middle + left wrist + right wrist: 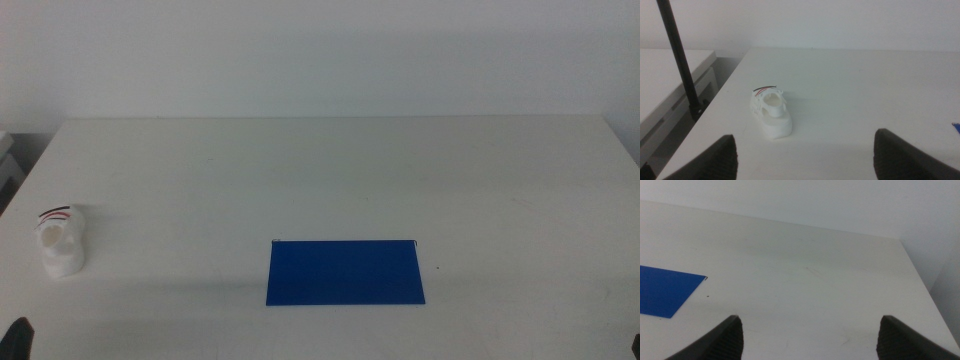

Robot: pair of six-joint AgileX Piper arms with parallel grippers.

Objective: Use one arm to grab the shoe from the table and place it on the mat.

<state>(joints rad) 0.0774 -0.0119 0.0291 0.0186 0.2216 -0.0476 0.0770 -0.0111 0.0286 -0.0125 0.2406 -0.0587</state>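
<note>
The white shoe (60,243) with black and red straps stands on the white table (330,180) near its left edge. It also shows in the left wrist view (770,111), ahead of the left gripper (805,155), whose jaws are wide open and empty. The blue mat (345,271) lies flat near the table's front middle, and its corner shows in the right wrist view (665,291). The right gripper (807,340) is open and empty over bare table to the right of the mat. In the middle view only a sliver of the left gripper (18,338) shows at the bottom left.
A black pole (680,60) stands off the table's left edge beside a lower white surface (665,75). A white wall runs behind the table's far edge. The table's right edge (920,280) is close to the right gripper.
</note>
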